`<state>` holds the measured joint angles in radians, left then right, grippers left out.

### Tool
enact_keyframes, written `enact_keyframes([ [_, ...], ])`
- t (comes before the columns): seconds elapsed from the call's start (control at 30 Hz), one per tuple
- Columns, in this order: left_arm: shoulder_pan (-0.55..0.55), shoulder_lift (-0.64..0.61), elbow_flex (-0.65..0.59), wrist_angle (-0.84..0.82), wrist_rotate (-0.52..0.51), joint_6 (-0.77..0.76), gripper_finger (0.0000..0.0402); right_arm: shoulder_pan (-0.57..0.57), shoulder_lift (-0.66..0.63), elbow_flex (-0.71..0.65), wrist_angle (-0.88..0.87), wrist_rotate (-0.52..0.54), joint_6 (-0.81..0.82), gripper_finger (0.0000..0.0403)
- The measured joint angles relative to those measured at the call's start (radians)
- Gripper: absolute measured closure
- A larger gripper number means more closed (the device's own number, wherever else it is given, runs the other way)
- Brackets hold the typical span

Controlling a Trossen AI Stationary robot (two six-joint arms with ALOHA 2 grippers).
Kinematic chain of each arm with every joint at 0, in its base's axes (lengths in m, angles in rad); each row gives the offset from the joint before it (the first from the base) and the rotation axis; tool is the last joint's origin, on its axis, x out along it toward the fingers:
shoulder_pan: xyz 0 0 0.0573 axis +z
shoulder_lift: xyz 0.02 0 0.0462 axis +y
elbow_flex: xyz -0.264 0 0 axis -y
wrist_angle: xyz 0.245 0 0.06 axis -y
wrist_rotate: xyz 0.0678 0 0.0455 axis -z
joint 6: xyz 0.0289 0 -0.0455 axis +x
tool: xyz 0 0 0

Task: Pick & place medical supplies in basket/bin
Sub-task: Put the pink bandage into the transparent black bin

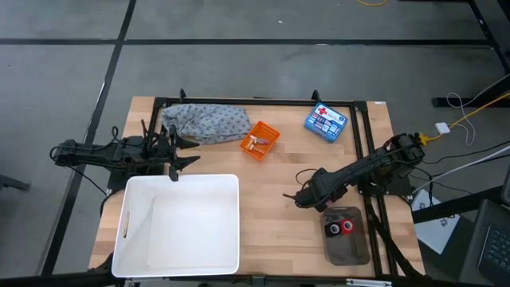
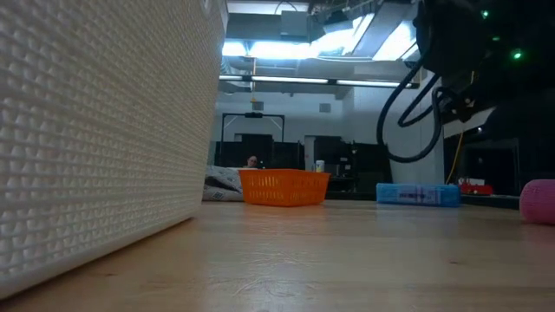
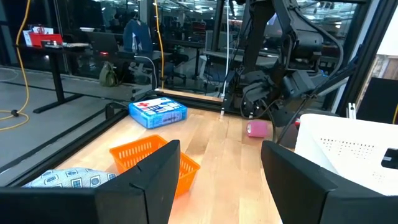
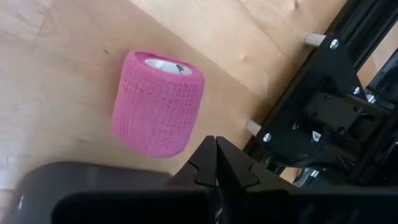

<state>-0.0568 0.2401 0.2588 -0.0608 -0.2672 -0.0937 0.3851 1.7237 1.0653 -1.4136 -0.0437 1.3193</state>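
Orange basket [image 1: 260, 140] sits on the wooden surface [image 1: 271, 207] toward the far edge, with small clear-wrapped pieces [image 1: 255, 143] inside; use it as the landmark. Grey patterned cloth [image 1: 205, 123] lies just left of the basket, bunched up, almost touching it. Blue-and-white box [image 1: 325, 123] lies right of the basket, apart from it. White tub [image 1: 178, 225] is nearer the front than the basket, left of centre. Grey tray [image 1: 347, 235] sits at the front right, well apart from the basket, holding a red roll [image 1: 347, 229] and a black roll [image 1: 332, 230] side by side. Pink roll [image 4: 158, 102] stands on the bare surface beside the tray's edge, not in the basket; in the high view the right arm hides it. Right gripper [image 4: 217, 163] hangs low over the surface right and forward of the basket, just by the tray; its fingers are pressed together and empty, tips close to the pink roll but whether they touch it is unclear. Left gripper [image 1: 177, 153] hovers left of the basket, between the cloth and the tub's far rim, fingers [image 3: 152, 180] spread apart with nothing between them. Low view shows the basket, the box and the pink roll in a row across the surface.
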Motion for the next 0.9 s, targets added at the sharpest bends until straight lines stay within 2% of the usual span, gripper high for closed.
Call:
enact_keyframes([
  [0.17, 0.000, 0.000, 0.000, -0.002, 0.000, 0.000, 0.0180, 0.000, 0.000, -0.017, 0.023, -0.007, -0.001, 0.0401],
  [0.33, 0.000, 0.000, 0.000, -0.003, 0.000, 0.000, 0.0178, -0.009, -0.008, -0.132, 0.155, -0.089, -0.026, 0.0401],
  [0.43, 0.000, 0.000, 0.000, -0.003, 0.000, 0.000, 0.0179, -0.016, 0.006, -0.198, 0.172, -0.075, -0.026, 0.0401],
  [0.9, 0.000, 0.000, 0.000, -0.003, -0.001, 0.001, 0.0180, -0.050, -0.069, -0.085, 0.218, 0.005, -0.063, 0.0401],
])
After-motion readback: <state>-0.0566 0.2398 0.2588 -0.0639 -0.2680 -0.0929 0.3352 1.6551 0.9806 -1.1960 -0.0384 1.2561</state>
